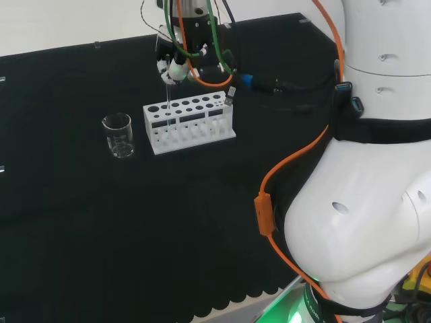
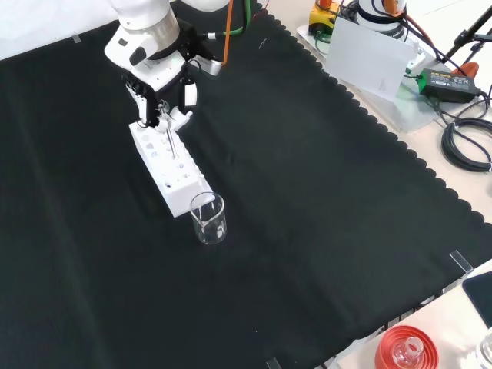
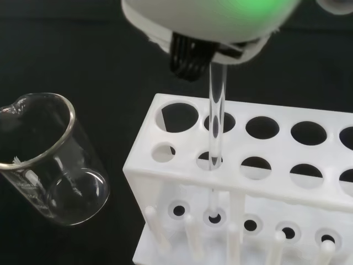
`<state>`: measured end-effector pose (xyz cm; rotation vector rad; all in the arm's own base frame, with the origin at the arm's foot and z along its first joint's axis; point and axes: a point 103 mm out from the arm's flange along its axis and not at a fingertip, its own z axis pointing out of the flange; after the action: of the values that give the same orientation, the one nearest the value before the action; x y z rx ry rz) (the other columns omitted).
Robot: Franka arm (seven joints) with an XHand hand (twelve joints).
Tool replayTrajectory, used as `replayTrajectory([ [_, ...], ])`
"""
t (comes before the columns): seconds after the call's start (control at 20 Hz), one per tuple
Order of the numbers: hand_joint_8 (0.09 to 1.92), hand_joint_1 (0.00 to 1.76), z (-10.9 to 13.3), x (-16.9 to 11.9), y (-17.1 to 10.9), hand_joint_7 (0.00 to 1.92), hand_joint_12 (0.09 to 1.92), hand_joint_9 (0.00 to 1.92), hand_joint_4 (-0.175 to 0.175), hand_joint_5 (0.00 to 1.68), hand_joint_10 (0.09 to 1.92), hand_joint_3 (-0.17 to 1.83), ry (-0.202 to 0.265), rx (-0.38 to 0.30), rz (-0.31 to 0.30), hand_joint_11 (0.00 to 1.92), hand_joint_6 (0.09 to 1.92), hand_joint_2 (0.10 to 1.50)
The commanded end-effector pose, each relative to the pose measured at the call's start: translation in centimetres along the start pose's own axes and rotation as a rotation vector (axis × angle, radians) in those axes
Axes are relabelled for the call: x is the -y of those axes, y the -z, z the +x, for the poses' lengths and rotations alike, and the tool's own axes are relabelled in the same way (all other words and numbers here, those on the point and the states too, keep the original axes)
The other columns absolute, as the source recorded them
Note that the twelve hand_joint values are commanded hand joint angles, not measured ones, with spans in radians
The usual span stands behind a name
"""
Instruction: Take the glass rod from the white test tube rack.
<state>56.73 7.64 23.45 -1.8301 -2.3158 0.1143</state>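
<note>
While your hand (image 1: 176, 66) pinches the glass rod (image 3: 215, 124), any sideways lift could jam it and tip the white test tube rack (image 1: 189, 124).

Glass rod (image 3: 216, 118) standing in the white test tube rack (image 3: 242, 182), under the hand (image 3: 204, 25).

The rod runs upright from the blurred white hand and its black ribbed part down through a front-row hole of the rack, its tip close to a small hole in the rack's base. A clear glass beaker (image 3: 47, 160) stands on the black cloth (image 3: 83, 49) at the rack's nine o'clock, just beside it, apart.
</note>
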Motion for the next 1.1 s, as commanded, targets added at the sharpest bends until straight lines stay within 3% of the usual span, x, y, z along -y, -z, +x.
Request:
replayTrajectory([
  [0.05,0.76,1.33,0.5,1.7,3.4,1.38,0.59,1.68,-0.175,1.11,0.47,0.88,-0.028,0.026,0.017,1.59,0.89,0.56],
  [0.15,0.76,1.33,0.1,2.4,4.4,1.38,0.59,1.68,-0.175,1.11,0.47,0.89,-0.045,0.016,-0.009,1.59,0.89,0.55],
  [0.6,0.75,1.33,-0.4,4.1,6.3,1.39,0.59,1.68,-0.175,1.11,0.48,0.89,-0.056,0.025,-0.006,1.59,0.88,0.55],
  [1.1,0.74,1.33,0.7,5.1,7.4,1.40,0.58,1.68,-0.175,1.12,0.48,0.89,-0.038,-0.001,-0.038,1.59,0.88,0.55],
])
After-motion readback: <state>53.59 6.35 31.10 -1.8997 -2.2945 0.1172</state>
